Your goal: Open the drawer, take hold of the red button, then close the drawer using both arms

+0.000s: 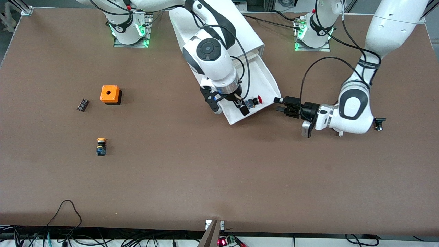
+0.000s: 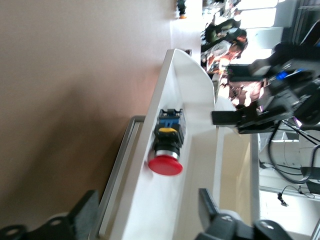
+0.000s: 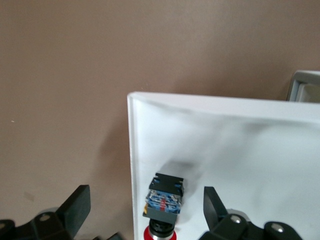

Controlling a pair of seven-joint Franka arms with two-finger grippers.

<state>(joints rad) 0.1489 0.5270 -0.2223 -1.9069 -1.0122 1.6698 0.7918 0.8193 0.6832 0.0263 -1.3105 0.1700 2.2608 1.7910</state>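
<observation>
Both hands gape: right hand (image 1: 230,105) straddling the drawer (image 1: 264,80) wall could miss the button (image 1: 253,101); left hand (image 1: 282,105) backs away from it.

- Two robot arms, each ending in one black two-finger gripper: the right gripper (image 1: 240,107) and the left gripper (image 1: 282,104), two grippers in all.
- One white cabinet (image 1: 219,25).
- One pulled-out drawer (image 1: 265,80) under the right gripper.
- Two push buttons: one red-capped button (image 1: 254,101) in the drawer beside the right gripper, and one orange-yellow-capped button (image 1: 101,146) on the table (image 1: 219,178), well apart from both grippers.
- One orange cube (image 1: 110,94) with a hole.
- One small dark part (image 1: 82,105) beside that cube.
</observation>
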